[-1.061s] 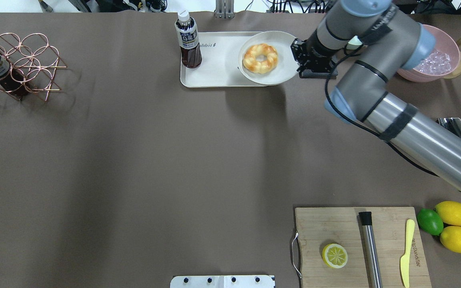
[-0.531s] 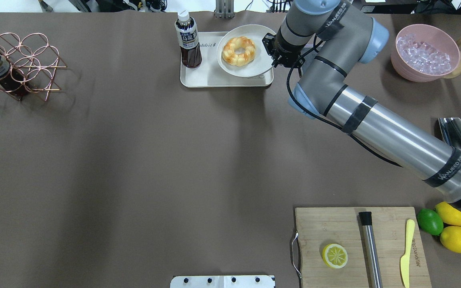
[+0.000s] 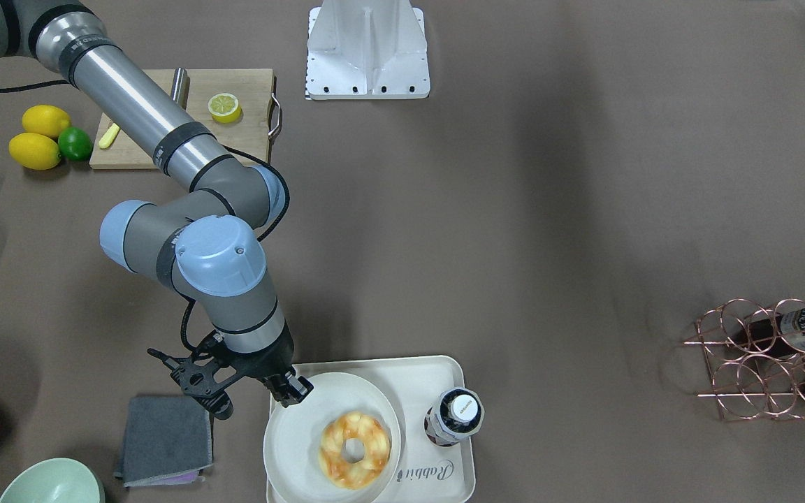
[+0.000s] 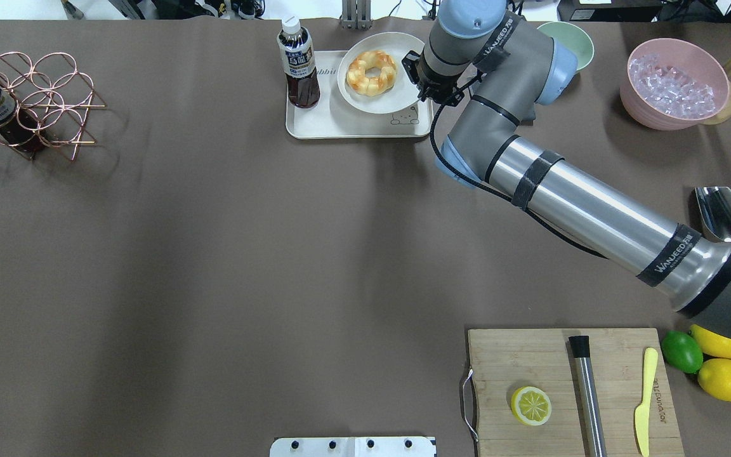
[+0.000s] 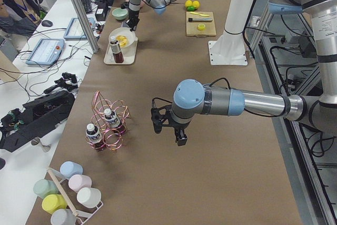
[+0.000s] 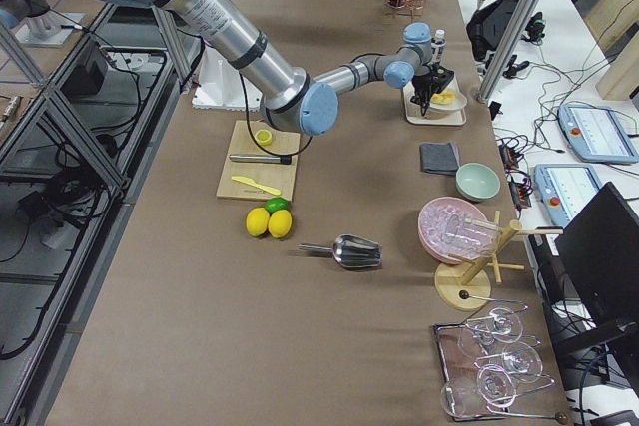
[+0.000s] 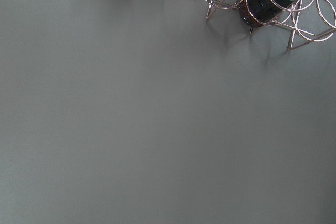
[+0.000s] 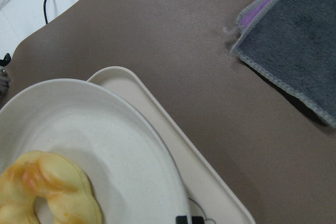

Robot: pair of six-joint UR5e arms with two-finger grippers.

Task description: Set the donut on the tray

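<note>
The donut point(image 4: 372, 73) lies on a round off-white plate point(image 4: 375, 103). My right gripper point(image 4: 417, 77) is shut on the plate's right rim and holds it over the right part of the cream tray point(image 4: 315, 122). I cannot tell whether the plate touches the tray. The front-facing view shows the gripper point(image 3: 295, 389), plate point(image 3: 298, 433), donut point(image 3: 354, 448) and tray point(image 3: 430, 377). The right wrist view shows the donut point(image 8: 47, 192) and the tray rim point(image 8: 210, 182). My left gripper point(image 5: 168, 130) hangs over bare table, seen only from the left side; I cannot tell its state.
A tea bottle point(image 4: 297, 63) stands on the tray's left end. A grey cloth point(image 3: 165, 440), a green bowl point(image 4: 568, 41) and a pink bowl of ice point(image 4: 673, 82) lie right of the tray. A wire bottle rack point(image 4: 29, 101) stands far left, a cutting board point(image 4: 568, 387) near right.
My right arm has carried the plate with the donut leftward and farther back, from the tray's right edge to over the tray. The green bowl is now uncovered.
</note>
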